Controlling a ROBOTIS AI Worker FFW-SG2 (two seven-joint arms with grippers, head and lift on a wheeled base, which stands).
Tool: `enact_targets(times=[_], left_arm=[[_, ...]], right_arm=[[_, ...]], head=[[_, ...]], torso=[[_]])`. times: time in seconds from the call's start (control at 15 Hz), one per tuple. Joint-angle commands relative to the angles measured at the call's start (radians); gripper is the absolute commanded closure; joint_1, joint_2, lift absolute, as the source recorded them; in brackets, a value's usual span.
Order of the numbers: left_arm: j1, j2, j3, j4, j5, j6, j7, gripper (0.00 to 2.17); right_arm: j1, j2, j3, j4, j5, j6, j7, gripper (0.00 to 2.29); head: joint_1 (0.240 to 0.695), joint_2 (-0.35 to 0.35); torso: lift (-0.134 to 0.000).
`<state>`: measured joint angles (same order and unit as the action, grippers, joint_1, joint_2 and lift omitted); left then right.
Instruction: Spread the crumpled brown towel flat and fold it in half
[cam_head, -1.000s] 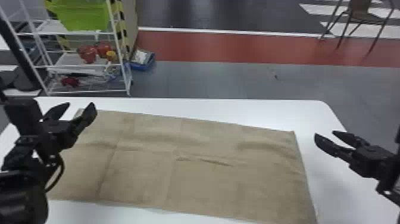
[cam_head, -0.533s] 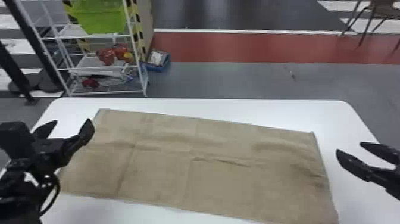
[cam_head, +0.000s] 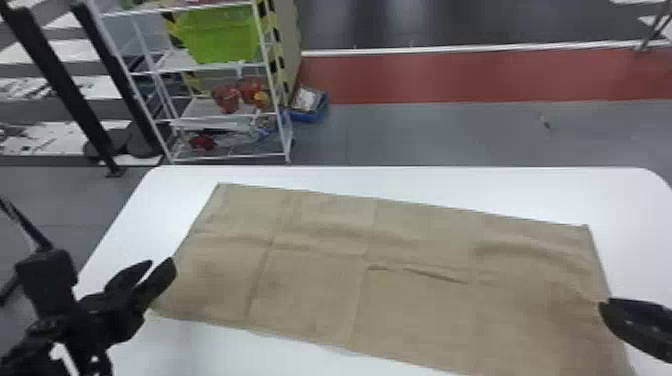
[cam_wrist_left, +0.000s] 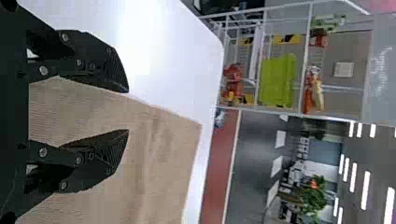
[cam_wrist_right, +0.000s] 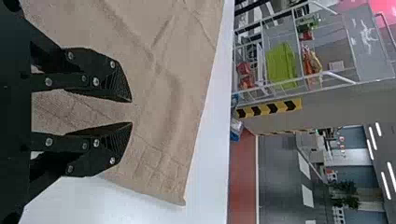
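The brown towel (cam_head: 310, 295) lies spread out on the white worktop (cam_head: 400, 184), lightly wrinkled. By its left end, the left claw (cam_head: 161, 262) is wide and empty; the right claw (cam_head: 606, 306), at its right edge, has a narrower, empty gap.

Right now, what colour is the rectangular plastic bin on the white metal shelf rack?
Bright green; the plastic bin shows best in the head view.
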<state>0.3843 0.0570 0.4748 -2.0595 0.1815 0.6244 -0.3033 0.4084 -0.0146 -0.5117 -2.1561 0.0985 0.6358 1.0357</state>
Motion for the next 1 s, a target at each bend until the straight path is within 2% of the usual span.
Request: enact_targets(times=[0.0, 0.33, 0.67, 0.93], left_arm=[[0.027, 0.001, 0.005, -0.005, -0.007, 0.025, 0.001, 1.90], [0.079, -0.002, 0.007, -0.047, -0.008, 0.028, -0.002, 1.90], [0.096, -0.005, 0.002, -0.070, -0.010, 0.081, -0.025, 1.90], [0.108, -0.009, -0.008, -0.076, -0.048, 0.081, -0.017, 1.90]], right_arm=[[0.035, 0.001, 0.048, -0.005, 0.033, -0.001, 0.000, 1.49], [0.067, 0.002, 0.078, -0.004, 0.064, 0.008, 0.000, 1.49], [0.098, -0.007, 0.070, 0.002, 0.078, 0.017, 0.012, 1.49], [0.096, -0.013, 0.067, 0.012, 0.087, 0.029, 0.014, 1.49]], head=[[0.695, 0.133], [0.695, 0.198], [0.695, 0.189], [0.695, 0.181]], torso=[[-0.122], [-0.122], [-0.122], [-0.122]])
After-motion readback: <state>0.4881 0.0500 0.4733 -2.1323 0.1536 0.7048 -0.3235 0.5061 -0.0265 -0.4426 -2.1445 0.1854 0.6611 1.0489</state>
